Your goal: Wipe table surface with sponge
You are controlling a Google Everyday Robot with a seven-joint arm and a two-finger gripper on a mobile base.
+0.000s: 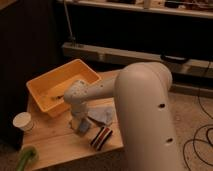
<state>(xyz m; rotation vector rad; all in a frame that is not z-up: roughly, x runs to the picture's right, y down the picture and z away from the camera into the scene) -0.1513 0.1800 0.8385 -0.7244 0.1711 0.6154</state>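
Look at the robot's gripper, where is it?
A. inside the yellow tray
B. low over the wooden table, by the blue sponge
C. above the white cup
B: the gripper is down by the table surface at the light-blue sponge, in front of the orange-yellow tray, not in it, and well away from the white cup.

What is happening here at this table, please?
A white robot arm reaches down over the wooden table surface. Its pincer is low at the light-blue sponge, beside a pale cloth and a striped object. An orange-yellow tray sits behind them.
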